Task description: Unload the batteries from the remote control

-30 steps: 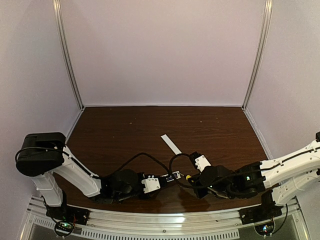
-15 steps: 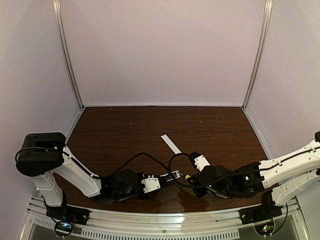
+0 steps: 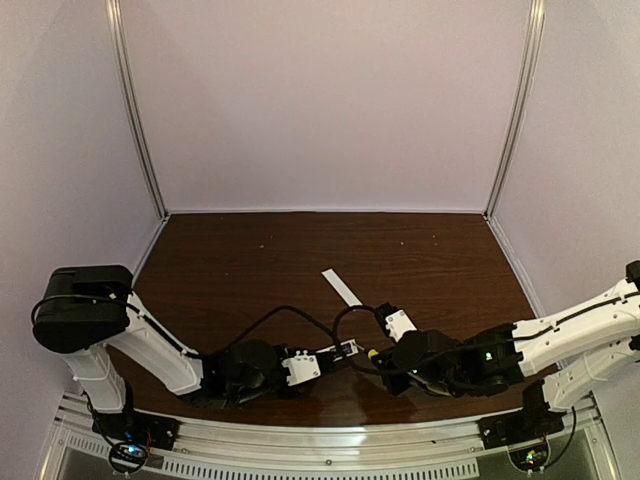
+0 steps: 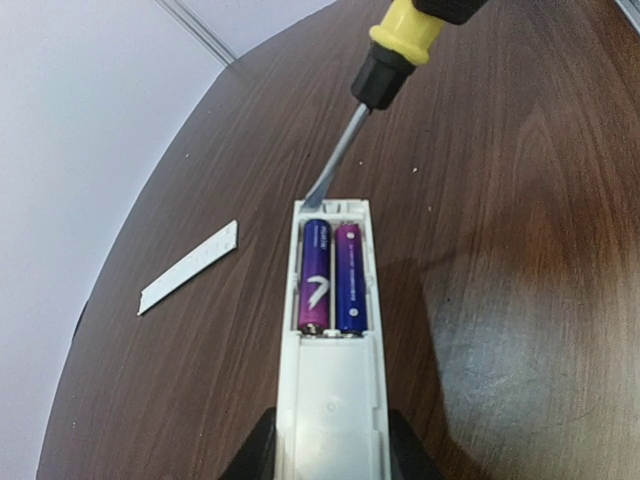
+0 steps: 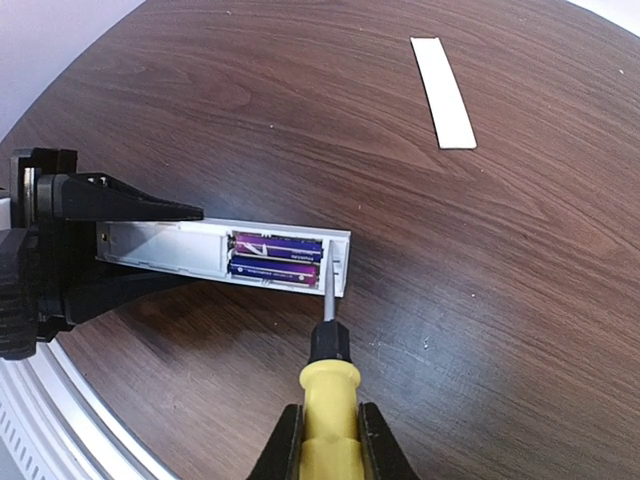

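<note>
The white remote control (image 4: pixel 330 390) lies with its recess up, held at one end by my left gripper (image 4: pixel 330 455), which is shut on it. Two purple-blue batteries (image 4: pixel 332 277) sit side by side in the open recess; they also show in the right wrist view (image 5: pixel 275 258). My right gripper (image 5: pixel 330 440) is shut on a yellow-handled screwdriver (image 5: pixel 328 390). Its metal tip (image 5: pixel 330 275) rests at the remote's (image 5: pixel 165 248) far end, by the battery ends. From above, the remote (image 3: pixel 338 352) lies between the left gripper (image 3: pixel 318 362) and right gripper (image 3: pixel 385 362).
The thin flat white cover strip (image 3: pixel 341 288) lies on the dark wooden table (image 3: pixel 430 260) behind the remote, also in the left wrist view (image 4: pixel 188 267) and right wrist view (image 5: pixel 442 92). Black cables (image 3: pixel 290 315) loop over the arms. The table's metal front rail (image 3: pixel 320 455) is near.
My right gripper has shifted slightly left, bringing the screwdriver closer to the remote's end. The left arm and remote have hardly moved.
</note>
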Controlling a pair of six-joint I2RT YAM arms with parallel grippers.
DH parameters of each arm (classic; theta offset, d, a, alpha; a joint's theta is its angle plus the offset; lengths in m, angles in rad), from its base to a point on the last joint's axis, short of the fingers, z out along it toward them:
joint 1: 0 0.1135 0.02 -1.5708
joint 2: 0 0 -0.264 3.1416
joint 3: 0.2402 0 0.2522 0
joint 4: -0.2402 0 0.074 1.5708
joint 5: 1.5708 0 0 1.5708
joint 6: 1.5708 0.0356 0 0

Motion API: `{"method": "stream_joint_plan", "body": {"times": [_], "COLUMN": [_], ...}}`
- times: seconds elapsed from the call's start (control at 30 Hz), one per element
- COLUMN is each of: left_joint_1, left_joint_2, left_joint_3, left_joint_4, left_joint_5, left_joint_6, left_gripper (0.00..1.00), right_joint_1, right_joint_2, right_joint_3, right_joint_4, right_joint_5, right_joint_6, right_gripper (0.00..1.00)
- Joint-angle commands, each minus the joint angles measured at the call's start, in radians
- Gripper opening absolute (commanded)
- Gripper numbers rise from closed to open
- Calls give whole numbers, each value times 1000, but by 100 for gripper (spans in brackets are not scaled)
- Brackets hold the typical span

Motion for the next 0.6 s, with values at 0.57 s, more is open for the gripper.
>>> {"method": "stream_joint_plan", "body": {"times": [0.57], "left_joint_1": [-1], "left_joint_2": [15], "left_joint_3": [29], "left_joint_4": [107], "left_joint_5": [-42], "left_joint_6": [-1], "left_gripper": [0], "right_joint_1": [8], "right_joint_2": [-35], "right_joint_3": [47], "right_joint_4": [-86], "right_joint_5": [58], "right_joint_6": [53], "right_gripper": [0]}}
